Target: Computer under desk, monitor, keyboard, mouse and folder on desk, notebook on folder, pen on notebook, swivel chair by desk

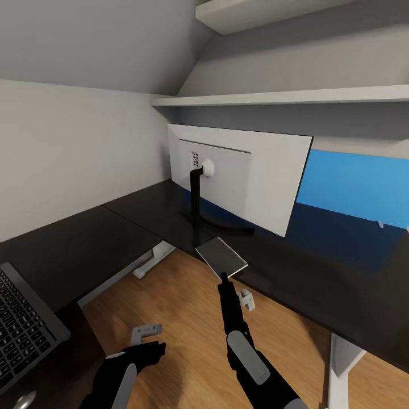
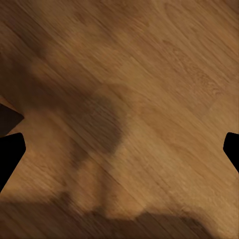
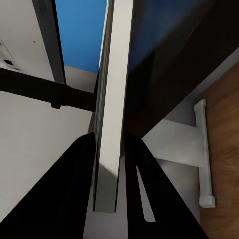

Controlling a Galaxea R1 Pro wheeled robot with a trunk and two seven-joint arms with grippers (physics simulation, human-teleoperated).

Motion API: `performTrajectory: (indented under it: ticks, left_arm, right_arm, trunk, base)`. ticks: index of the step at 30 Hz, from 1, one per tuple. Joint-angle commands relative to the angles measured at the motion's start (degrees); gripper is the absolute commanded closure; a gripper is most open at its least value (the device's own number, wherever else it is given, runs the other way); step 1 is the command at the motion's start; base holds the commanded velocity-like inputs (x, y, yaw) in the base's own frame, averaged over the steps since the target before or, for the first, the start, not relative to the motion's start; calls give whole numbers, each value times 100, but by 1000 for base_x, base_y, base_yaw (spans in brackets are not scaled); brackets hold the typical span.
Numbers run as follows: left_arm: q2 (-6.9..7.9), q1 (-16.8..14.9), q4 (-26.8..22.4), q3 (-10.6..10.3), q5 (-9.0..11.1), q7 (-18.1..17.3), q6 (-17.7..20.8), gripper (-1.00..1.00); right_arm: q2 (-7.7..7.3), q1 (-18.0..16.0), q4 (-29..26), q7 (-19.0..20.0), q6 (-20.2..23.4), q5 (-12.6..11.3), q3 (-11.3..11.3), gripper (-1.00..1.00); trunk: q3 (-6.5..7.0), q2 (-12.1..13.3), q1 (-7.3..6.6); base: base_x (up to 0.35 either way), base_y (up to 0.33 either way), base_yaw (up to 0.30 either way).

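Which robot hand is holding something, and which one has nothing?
The right gripper is the one holding: its fingers pinch the edge of a thin flat grey folder beside the desk. The left gripper hangs open over the wooden floor.

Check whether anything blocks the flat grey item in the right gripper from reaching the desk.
Nothing visible does. The right gripper is shut on the flat grey item at the desk front edge. The monitor and its stand base sit just beyond, limiting room further in.

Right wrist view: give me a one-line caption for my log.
Right gripper clamps a thin grey slab edge-on, before the monitor's back and desk.
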Motion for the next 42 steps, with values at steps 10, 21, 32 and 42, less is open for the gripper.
performTrajectory:
  ticks: [10,21,32,42]
  left_arm:
    - [0,-1,-12,-5,60,53,18,-100]
    - [0,0,-14,-5,60,53,18,-100]
    - [0,-1,-14,-5,52,53,18,-100]
    - [0,-2,-6,-1,57,51,18,-100]
  right_arm:
    - [0,-5,-1,45,-25,-96,20,100]
    - [0,-6,-10,41,-24,-98,20,100]
    - [0,-7,-18,41,-19,-98,20,100]
    - [0,-9,-13,41,9,-107,112,100]
  trunk:
    - [-5,-2,-1]
    - [13,38,-23]
    - [210,479,-264]
    - [246,559,-308]
  base:
    - [0,0,0]
    - [0,0,0]
    - [0,0,0]
    - [0,0,0]
